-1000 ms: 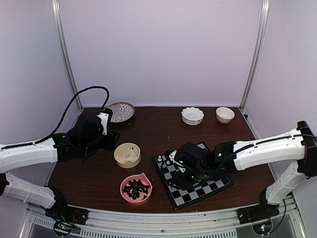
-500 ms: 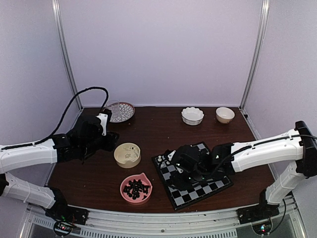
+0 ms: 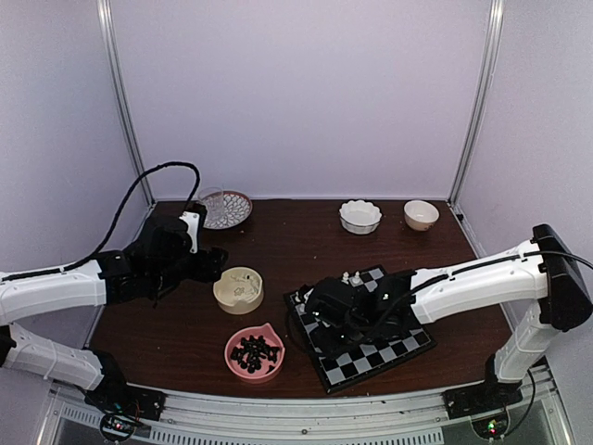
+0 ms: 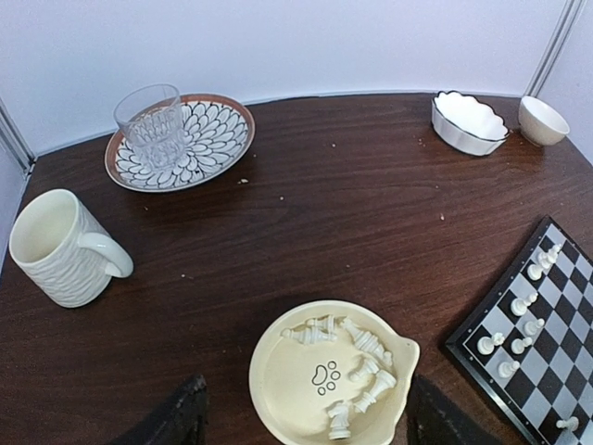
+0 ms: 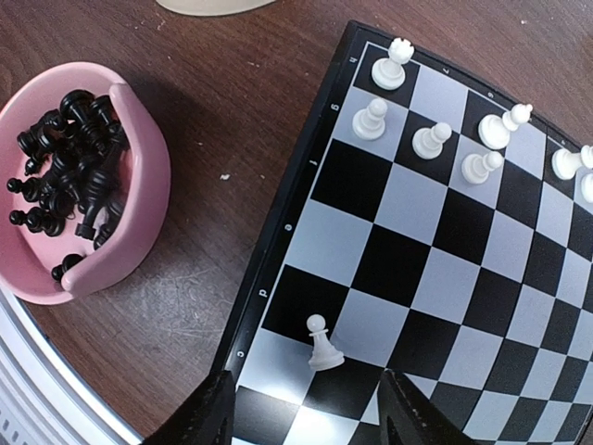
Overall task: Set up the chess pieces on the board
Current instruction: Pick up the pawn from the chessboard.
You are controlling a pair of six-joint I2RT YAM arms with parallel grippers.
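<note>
Two claws spread, both empty; pick from the bowl pending

Left gripper [image 4: 306, 413] hovers over the cream bowl [image 4: 278, 366]; its fingers [image 4: 188, 417] are wide apart either side of the rim, nothing pinched; white chess pieces [image 4: 361, 357] lie tumbled inside. I judge the step to be a pick from this bowl; I would single out a piece lying apart from the heap, set the pads across its stem, descend straight. Left arm reaches forward, wrist tipped down. Right gripper [image 5: 308, 399] hangs over the board [image 5: 435, 278], likewise spread and empty; a pawn [image 5: 322, 343] stands free just ahead of it, more white men stand toward the board's other end; right arm stretches leftward across the table.
</note>
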